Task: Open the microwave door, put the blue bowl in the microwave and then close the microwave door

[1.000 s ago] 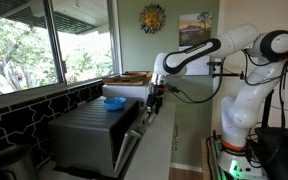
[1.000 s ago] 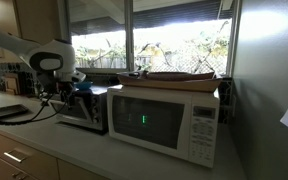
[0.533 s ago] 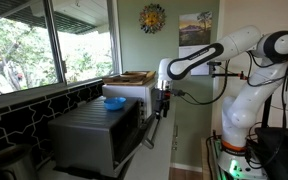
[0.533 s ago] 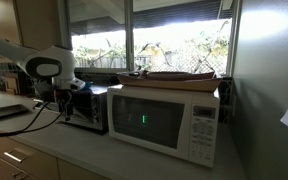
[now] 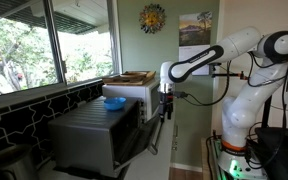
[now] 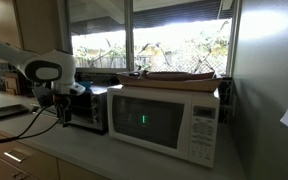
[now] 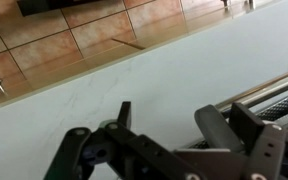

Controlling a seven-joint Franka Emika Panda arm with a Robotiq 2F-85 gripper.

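Two appliances: one grey microwave [image 5: 84, 135] near, one white microwave [image 6: 164, 120] farther back. One blue bowl [image 5: 114, 102]. One wooden tray [image 6: 179, 76]. One robot arm [image 5: 234, 45]. Two wall decorations at the far end: one sun ornament [image 5: 153, 18], one picture [image 5: 195, 28].

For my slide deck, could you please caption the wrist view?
Open hand above a white countertop, a ribbed metal bar at right, brown floor tiles beyond.
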